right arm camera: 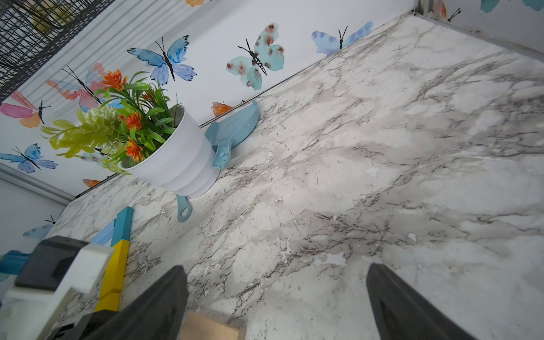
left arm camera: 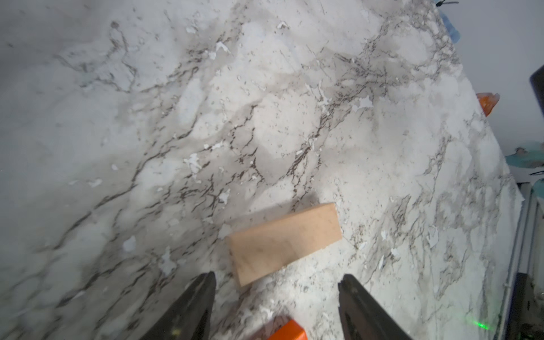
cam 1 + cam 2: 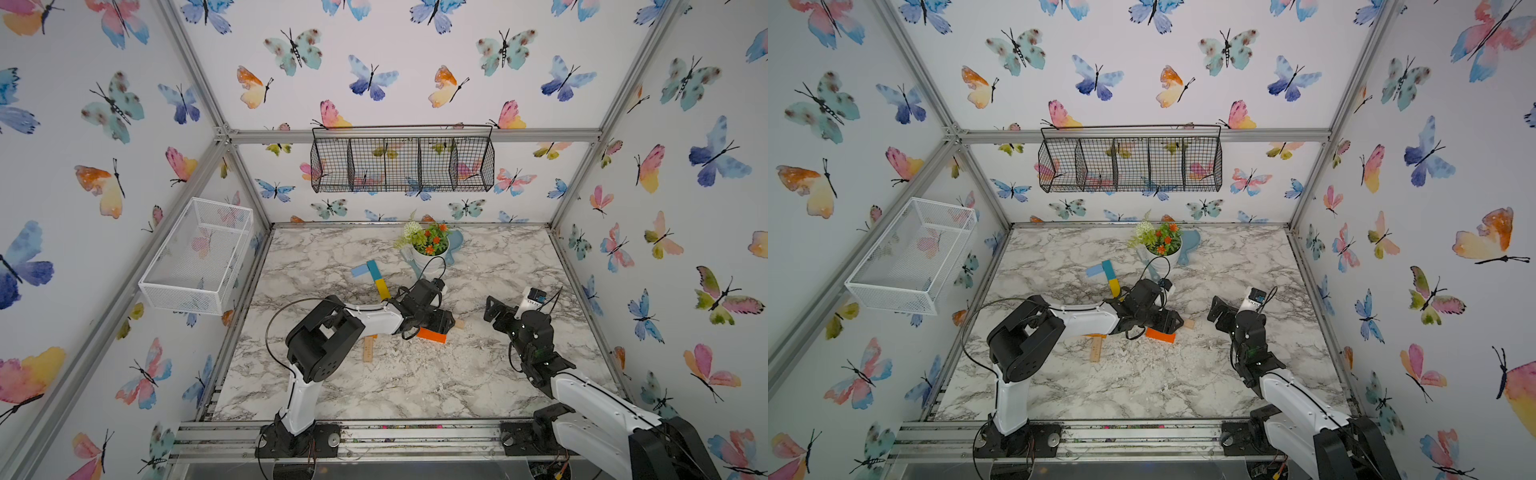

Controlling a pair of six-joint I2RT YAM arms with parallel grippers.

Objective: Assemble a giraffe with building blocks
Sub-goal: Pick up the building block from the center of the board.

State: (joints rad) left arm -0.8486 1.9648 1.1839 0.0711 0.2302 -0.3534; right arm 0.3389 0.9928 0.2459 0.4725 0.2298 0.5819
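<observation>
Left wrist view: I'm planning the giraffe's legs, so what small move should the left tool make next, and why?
Probably ease the left tool forward until its open jaws straddle the plain wood block. That block lies flat just ahead of the tool, untouched, while the orange block sits back between the jaws, not gripped.

We see a light-blue wooden bar (image 3: pixel 360 270) meeting the far end of a teal wooden bar (image 3: pixel 372 269), which a yellow wooden bar (image 3: pixel 382 289) continues. Nearer are an orange wooden bar (image 3: pixel 432 335), partly hidden, a plain wooden bar (image 3: pixel 368 349) and a second plain wooden bar (image 2: pixel 284 243), both flat.
</observation>
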